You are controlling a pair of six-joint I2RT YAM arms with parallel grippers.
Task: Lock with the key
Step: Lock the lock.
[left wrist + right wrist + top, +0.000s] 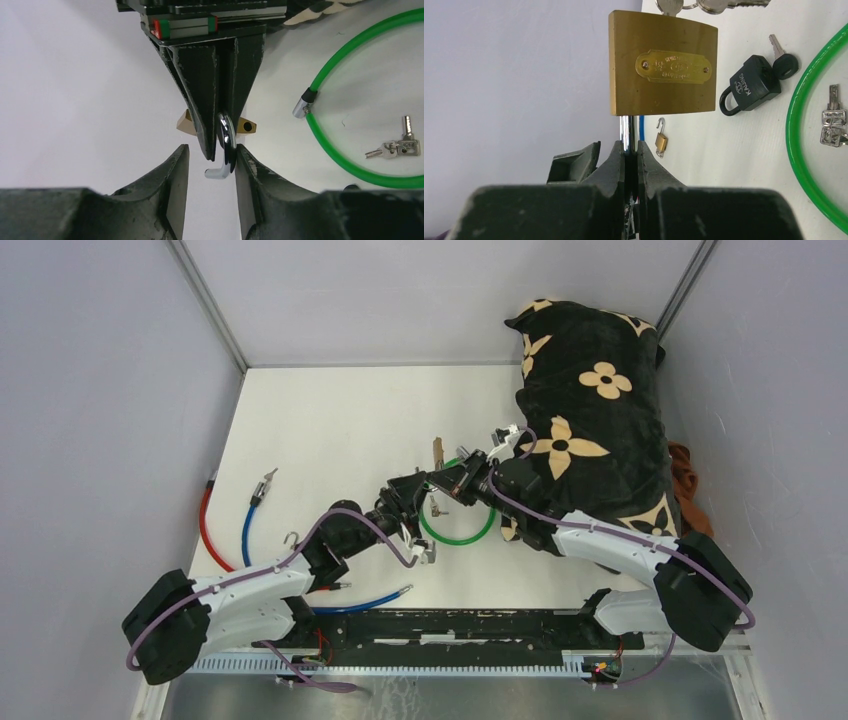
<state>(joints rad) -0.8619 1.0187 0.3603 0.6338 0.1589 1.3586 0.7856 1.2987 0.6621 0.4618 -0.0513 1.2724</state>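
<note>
A large brass padlock [663,65] hangs in the air above the table, with my right gripper [630,150] shut on its chrome shackle [626,131]. A key [669,6] on a ring sticks out of the far end of the lock body. In the left wrist view the shackle [226,145] shows its free hooked end swung out of the body. My left gripper [211,162] is open around the tips of the right fingers and that shackle. Its right finger [250,172] lies close against the shackle, and a gap remains on the left side.
A green cable loop [460,525] lies under the grippers, with a small bunch of keys [395,148] inside it. A black padlock with its key [751,84] and a small brass padlock [661,141] lie nearby. Red [207,530] and blue [247,525] cables lie left; a black flowered pillow [590,420] lies right.
</note>
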